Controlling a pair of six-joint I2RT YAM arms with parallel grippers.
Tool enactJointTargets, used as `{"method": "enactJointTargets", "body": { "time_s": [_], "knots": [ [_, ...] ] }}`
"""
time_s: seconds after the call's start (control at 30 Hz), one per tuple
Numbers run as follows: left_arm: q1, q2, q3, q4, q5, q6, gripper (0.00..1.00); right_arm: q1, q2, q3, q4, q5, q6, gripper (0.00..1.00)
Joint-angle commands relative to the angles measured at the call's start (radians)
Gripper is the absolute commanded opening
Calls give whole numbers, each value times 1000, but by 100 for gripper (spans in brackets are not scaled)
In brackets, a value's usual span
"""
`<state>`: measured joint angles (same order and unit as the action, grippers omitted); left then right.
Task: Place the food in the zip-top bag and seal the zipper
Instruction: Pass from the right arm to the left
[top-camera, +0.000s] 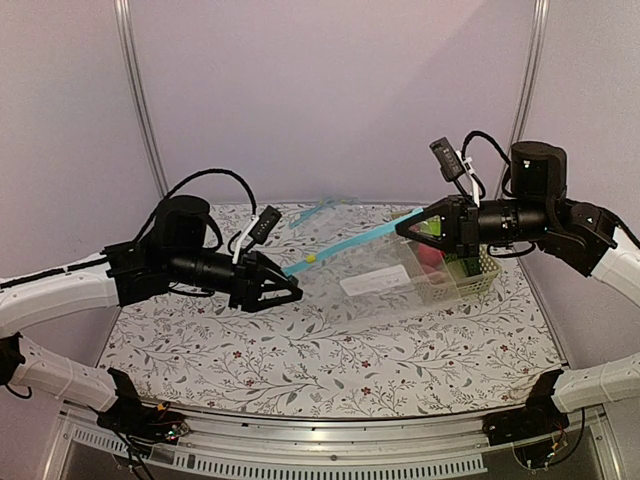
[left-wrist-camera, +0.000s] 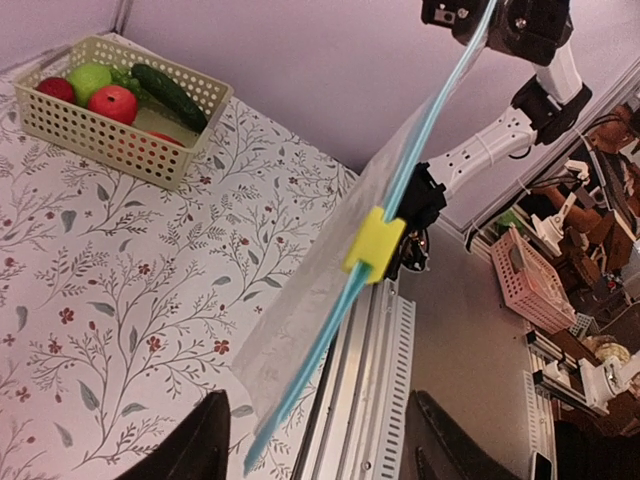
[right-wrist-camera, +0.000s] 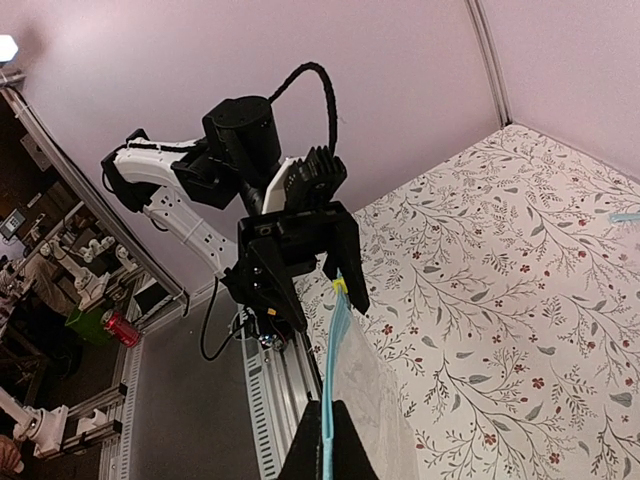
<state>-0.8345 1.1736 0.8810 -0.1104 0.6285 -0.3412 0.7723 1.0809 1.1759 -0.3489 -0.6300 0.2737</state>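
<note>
The clear zip-top bag (top-camera: 372, 280) hangs in the air over the table's middle. My right gripper (top-camera: 402, 228) is shut on the right end of its light blue zipper (top-camera: 350, 243); the right wrist view shows the strip pinched between the fingers (right-wrist-camera: 345, 445). A yellow slider (left-wrist-camera: 375, 243) sits on the strip near its left end. My left gripper (left-wrist-camera: 316, 415) is open around that free left end, with one finger right beside the strip. The food stays in the cream basket (left-wrist-camera: 150, 150): a round red fruit (left-wrist-camera: 113, 103) and a dark green cucumber (left-wrist-camera: 170, 92).
The basket (top-camera: 478, 282) stands at the table's right, under my right arm, and also holds a bright green apple (left-wrist-camera: 88, 78). Another light blue strip (top-camera: 320, 208) lies at the table's back edge. The floral cloth (top-camera: 300, 350) covers the table.
</note>
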Motion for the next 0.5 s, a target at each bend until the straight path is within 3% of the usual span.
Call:
{"method": "enactJointTargets", "body": {
  "time_s": [0.0, 0.13, 0.43, 0.47],
  "knots": [
    [8, 17, 29, 11, 30, 11, 56, 3, -15, -21, 26, -5, 27, 0],
    [9, 16, 33, 21, 31, 15, 47, 4, -16, -34, 28, -2, 40, 0],
    [11, 5, 36, 3, 32, 23, 1, 3, -17, -52, 27, 29, 47, 0],
    [11, 5, 38, -3, 34, 26, 0, 3, -16, -53, 24, 40, 47, 0]
  ]
}}
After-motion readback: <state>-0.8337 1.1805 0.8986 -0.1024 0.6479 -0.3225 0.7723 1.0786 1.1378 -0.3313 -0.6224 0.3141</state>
